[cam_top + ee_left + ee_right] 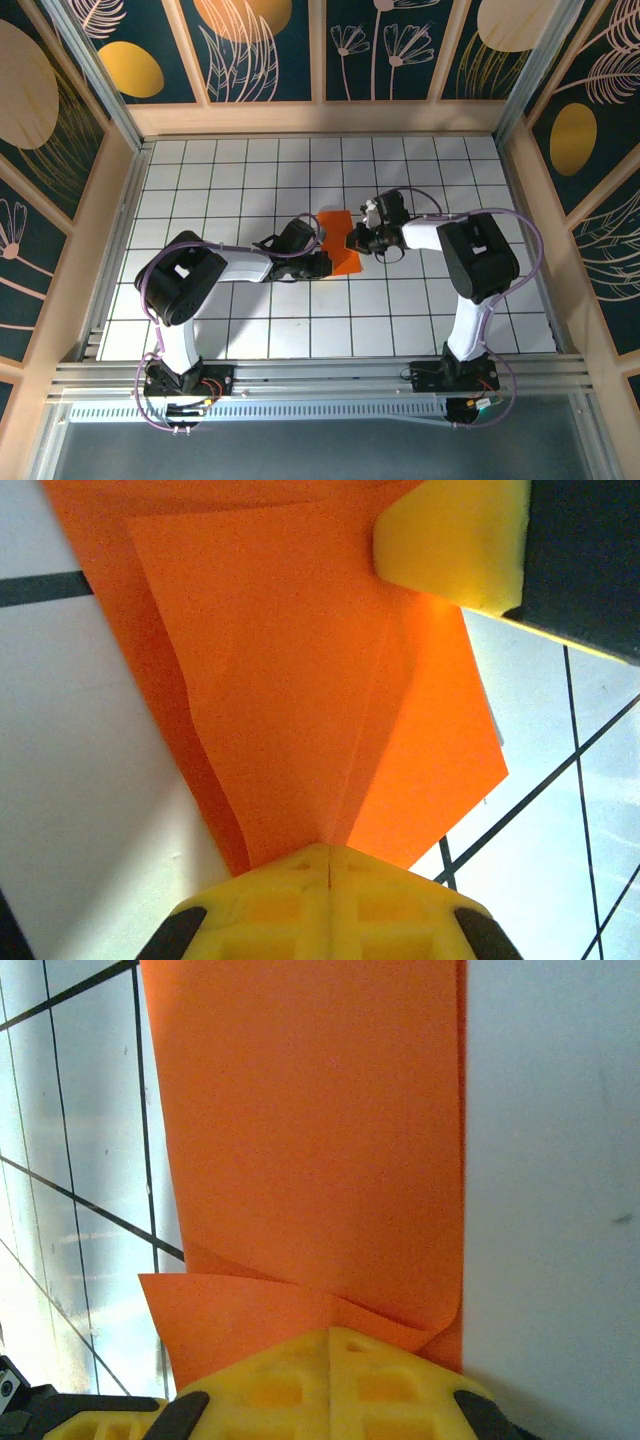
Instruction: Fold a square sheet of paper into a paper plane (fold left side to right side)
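The orange square sheet of paper (338,248) lies on the white grid table, folded into overlapping layers about one tile wide. My left gripper (318,260) is at its left edge and my right gripper (358,240) at its right edge. In the left wrist view the paper (300,660) has a long crease that runs straight into the seam of my shut left gripper (330,848); the right gripper's yellow fingertip (450,540) presses its right edge. In the right wrist view my right gripper (330,1332) is shut, its tips on a small folded flap of the paper (310,1130).
The table (230,180) is ringed by low wooden walls (320,118) with patterned panels above. Both arms reach inward over the middle, the left arm (190,280) low across the tiles and the right arm (475,260) bent at its elbow.
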Robot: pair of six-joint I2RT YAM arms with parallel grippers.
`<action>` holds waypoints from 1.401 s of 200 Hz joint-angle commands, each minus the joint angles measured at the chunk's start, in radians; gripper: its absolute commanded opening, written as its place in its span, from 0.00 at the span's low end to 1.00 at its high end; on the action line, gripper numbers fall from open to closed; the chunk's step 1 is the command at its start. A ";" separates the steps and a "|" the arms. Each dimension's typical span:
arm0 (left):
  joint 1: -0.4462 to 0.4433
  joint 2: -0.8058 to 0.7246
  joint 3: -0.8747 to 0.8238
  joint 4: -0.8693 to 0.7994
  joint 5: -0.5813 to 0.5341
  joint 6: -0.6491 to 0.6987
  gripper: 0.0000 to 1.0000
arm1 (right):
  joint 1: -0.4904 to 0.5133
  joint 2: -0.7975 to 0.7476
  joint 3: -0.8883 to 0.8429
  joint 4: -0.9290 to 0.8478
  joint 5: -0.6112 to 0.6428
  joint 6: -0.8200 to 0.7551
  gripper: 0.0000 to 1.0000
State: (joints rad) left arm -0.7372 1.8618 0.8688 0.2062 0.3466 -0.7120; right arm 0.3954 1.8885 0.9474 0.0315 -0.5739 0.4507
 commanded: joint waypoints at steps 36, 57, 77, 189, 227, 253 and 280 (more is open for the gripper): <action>-0.003 0.023 -0.044 -0.075 -0.023 -0.005 0.01 | -0.089 0.060 0.066 -0.052 0.080 -0.057 0.00; -0.003 0.023 -0.044 -0.064 -0.021 -0.010 0.01 | -0.106 0.061 0.074 -0.062 0.077 -0.067 0.00; -0.003 0.030 -0.037 -0.064 -0.021 -0.009 0.01 | -0.122 0.054 0.074 -0.068 0.077 -0.074 0.00; -0.003 0.020 -0.031 -0.065 -0.028 -0.012 0.01 | -0.185 -0.134 -0.018 -0.066 0.014 -0.069 0.00; -0.003 0.019 -0.031 -0.062 -0.031 -0.014 0.01 | -0.137 -0.149 -0.059 -0.010 -0.060 -0.023 0.00; -0.003 0.018 -0.033 -0.059 -0.030 -0.013 0.01 | -0.084 -0.122 -0.057 0.033 -0.096 0.019 0.00; -0.003 0.019 -0.033 -0.064 -0.029 -0.007 0.01 | -0.031 -0.078 -0.031 0.051 -0.102 0.041 0.00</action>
State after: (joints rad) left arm -0.7372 1.8618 0.8608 0.2283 0.3386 -0.7166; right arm 0.3248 1.7653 0.8997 0.0376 -0.6388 0.4526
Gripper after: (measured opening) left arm 0.043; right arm 0.047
